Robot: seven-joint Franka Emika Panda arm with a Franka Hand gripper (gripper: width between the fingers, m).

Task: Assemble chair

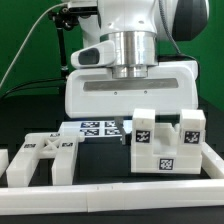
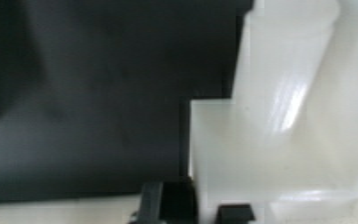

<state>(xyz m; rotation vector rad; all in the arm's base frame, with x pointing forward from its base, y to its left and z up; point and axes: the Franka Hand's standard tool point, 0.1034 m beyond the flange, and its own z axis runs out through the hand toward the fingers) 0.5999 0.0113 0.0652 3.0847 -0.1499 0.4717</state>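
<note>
Judging from what lies on the table [image 1: 100,160], the chair is early in its making: nothing here yet stands as a seat on legs. At the exterior view's left edge a small white piece [image 1: 5,165] lies cut off by the frame. Just beside it the slotted panel [image 1: 45,157] lies flat and loose, joined to nothing. Further along, the marker board [image 1: 95,128] lies flat behind the parts, beneath the arm [image 1: 130,40]. Toward the exterior view's right comes the tagged cluster [image 1: 166,145]: two upright blocks with a lower block between them, each showing a square tag, standing close behind the low rail [image 1: 110,188]. Whether these are pressed home into one another or only set side by side, I cannot tell. The arm's hand hangs just behind that cluster's left block, and its fingers show just left of that block. The wrist view shows the claw [image 2: 194,208] clenched, its dark fingertips [image 2: 153,205] right against a stepped white part [image 2: 274,120], most likely a piece of that cluster. Whether it nips a thin edge or merely presses on it is not clear. My reading is that some blocks may be gathered on the right, while the panel and the small piece on the left wait to be fitted, so most of the joining is left to do
</note>
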